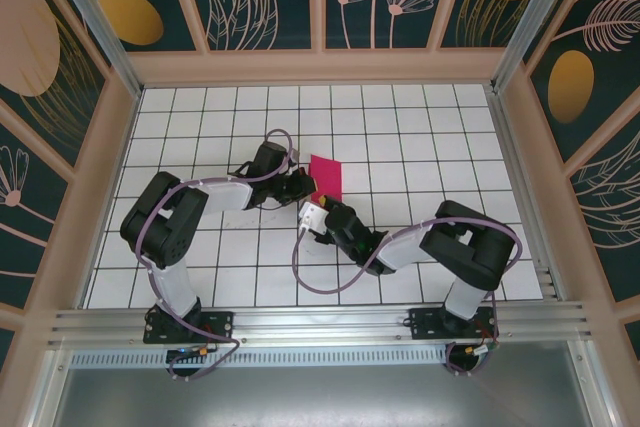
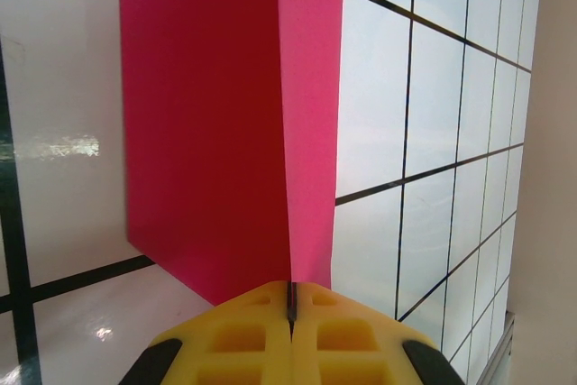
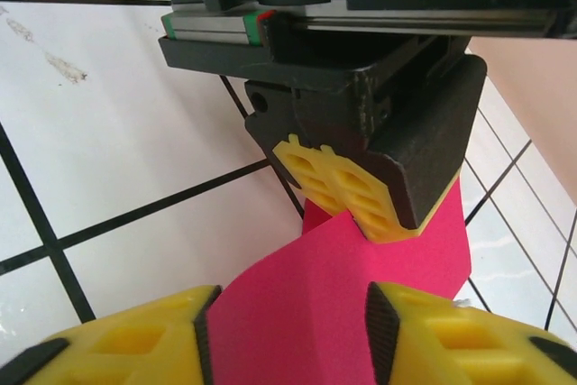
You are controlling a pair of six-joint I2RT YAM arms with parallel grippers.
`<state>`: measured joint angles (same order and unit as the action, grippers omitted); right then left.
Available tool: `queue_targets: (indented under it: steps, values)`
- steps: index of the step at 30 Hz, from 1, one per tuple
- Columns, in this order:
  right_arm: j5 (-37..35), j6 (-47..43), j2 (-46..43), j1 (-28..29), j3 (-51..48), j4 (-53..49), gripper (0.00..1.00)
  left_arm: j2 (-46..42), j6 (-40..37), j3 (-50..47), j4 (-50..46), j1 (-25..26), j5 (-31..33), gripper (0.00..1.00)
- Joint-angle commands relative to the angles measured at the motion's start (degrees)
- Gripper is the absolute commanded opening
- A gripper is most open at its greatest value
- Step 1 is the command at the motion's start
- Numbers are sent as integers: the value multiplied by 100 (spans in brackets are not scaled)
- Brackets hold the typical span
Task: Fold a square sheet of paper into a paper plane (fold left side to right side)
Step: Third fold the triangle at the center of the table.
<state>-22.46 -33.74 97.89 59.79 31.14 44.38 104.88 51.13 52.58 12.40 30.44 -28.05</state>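
The square sheet of paper (image 1: 327, 176) is magenta-pink and lies partly folded over itself on the white grid table, just right of the table's middle. In the left wrist view the paper (image 2: 225, 132) rises as a lifted flap with a vertical crease. My left gripper (image 2: 290, 302) is shut on its near edge. From the top view the left gripper (image 1: 303, 187) sits at the paper's left side. My right gripper (image 1: 316, 215) is just below the paper's near corner. It is open, and the paper (image 3: 343, 286) spreads between its wide-apart fingers (image 3: 126, 344), below the left gripper (image 3: 352, 194).
The white tiled table (image 1: 420, 127) is boxed in by wooden-framed patterned walls (image 1: 320, 65) at the back and both sides. An aluminium rail (image 1: 320, 322) runs along the near edge. Purple cables (image 1: 300, 272) loop beside both arms. Open tiles lie to the right and behind the paper.
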Motion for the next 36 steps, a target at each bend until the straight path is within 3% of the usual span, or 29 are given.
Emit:
queue_targets:
  steps: [1,9,12,21,25,28,32,36]
  values:
    - [42,138,-70,57,121,-54,42,-78,-41,25,-41,36,-15,2]
    - [206,378,-279,48,59,-353,9,-52,-85,33,-111,34,45,3]
    - [263,438,-335,43,59,-468,0,-102,-161,54,-239,38,165,12]
    - [459,701,-468,-19,-99,-589,0,-630,-924,279,-1564,-79,925,50]
    - [481,753,-487,-32,-90,-657,0,-989,-1396,675,-2418,-143,1465,62]
    - [517,805,-466,-46,-60,-685,0,-1010,-1628,939,-2686,-148,1606,62]
    - [550,859,-430,-46,-5,-724,0,-563,-1732,1340,-2219,-143,775,49]
    - [494,884,-357,-46,106,-875,0,135,-1808,1878,-2065,-129,368,41]
